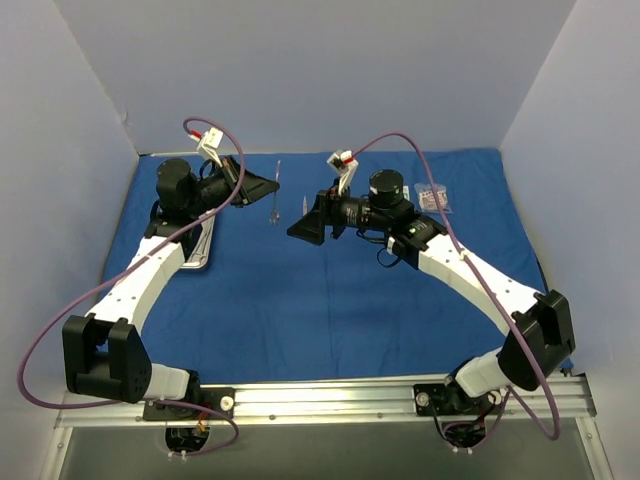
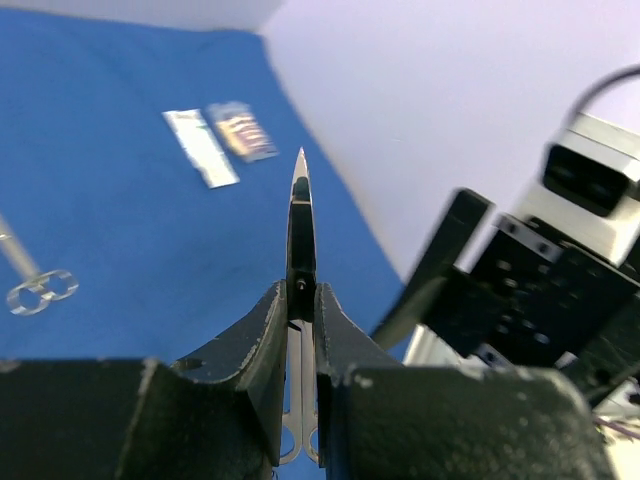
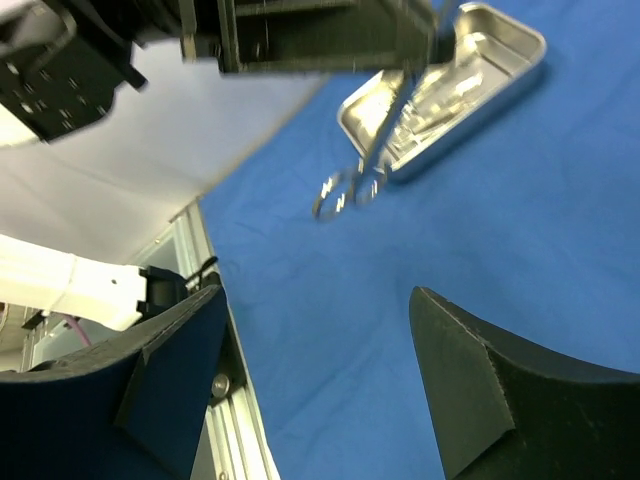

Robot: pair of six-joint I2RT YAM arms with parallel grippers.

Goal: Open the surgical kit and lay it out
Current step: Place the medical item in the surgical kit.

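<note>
Blue cloth wrap (image 1: 350, 310) covers the table. We clench our left gripper (image 2: 302, 305) on a pair of scissors (image 2: 300, 225), held aloft, likely for placing apart. Our right gripper (image 3: 315, 330) gapes empty alongside. Farther out lie the tray (image 3: 520, 72) and packets (image 2: 215, 140).

Tray (image 3: 505, 40) lies left, packets (image 1: 432, 198) right, on cloth (image 1: 320, 310).
</note>
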